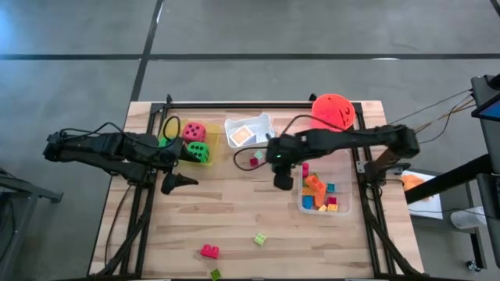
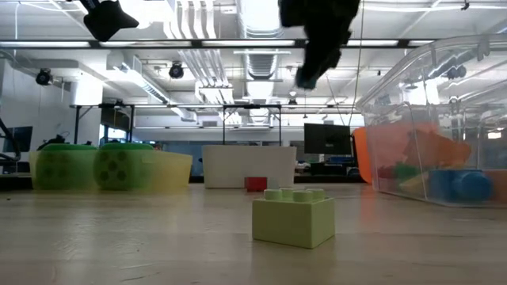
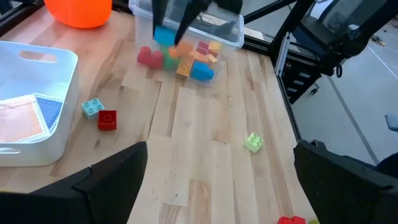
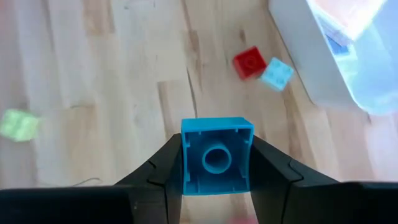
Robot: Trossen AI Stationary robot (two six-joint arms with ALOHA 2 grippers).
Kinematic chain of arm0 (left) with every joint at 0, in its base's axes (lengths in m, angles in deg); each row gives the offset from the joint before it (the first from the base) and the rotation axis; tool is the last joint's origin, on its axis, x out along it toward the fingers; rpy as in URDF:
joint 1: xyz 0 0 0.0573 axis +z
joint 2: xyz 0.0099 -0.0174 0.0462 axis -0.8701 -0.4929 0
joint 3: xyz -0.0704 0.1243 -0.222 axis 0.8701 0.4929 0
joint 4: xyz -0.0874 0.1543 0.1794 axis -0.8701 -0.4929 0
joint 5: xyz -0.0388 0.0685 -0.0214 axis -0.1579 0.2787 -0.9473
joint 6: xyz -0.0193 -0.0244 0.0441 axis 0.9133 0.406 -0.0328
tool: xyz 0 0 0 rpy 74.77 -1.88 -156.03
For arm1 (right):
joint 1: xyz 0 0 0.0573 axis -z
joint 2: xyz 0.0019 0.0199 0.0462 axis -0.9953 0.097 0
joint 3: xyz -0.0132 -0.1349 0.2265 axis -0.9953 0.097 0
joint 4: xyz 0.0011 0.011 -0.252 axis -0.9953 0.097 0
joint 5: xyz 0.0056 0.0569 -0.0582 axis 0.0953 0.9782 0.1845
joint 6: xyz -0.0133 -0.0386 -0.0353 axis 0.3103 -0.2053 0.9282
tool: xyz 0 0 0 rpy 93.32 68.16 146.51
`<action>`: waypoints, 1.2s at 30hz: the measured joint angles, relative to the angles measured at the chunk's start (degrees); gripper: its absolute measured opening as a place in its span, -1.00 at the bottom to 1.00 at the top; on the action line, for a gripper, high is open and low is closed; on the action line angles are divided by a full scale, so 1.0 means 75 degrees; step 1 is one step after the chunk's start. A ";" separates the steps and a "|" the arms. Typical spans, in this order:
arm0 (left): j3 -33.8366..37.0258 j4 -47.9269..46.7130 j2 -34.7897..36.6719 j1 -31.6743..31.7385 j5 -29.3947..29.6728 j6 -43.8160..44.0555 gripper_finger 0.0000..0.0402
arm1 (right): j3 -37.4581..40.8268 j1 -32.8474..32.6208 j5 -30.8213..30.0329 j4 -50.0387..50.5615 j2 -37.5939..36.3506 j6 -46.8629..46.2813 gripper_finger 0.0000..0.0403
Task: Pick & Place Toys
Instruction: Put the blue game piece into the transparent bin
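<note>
The right gripper hangs above the wooden desk, just beside the clear tray of bricks, its fingers pinching a blue brick. A red brick and a pale blue brick lie near the white tray. The left gripper, fingers spread wide, waits beside the green die.

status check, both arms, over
Right gripper shut on blue brick, above table beside clear tray. Left gripper open, empty. Nothing blocking.
</note>
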 joint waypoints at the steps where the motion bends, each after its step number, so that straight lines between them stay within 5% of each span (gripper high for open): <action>1: 0.0000 -0.0003 0.0000 0.0000 0.0000 0.0000 0.96 | 0.0007 -0.0031 -0.0002 0.0142 -0.0165 -0.0106 -0.38; 18: 0.0000 0.0159 -0.0041 0.0000 0.0002 0.0003 0.96 | 0.0227 -0.0685 -0.0609 0.2678 -0.1945 -0.1440 -0.38; 36: 0.0012 0.0675 -0.0405 0.0000 0.0003 -0.0003 0.96 | 0.3227 -0.1362 -0.0192 0.2270 -0.3491 -0.3205 -0.38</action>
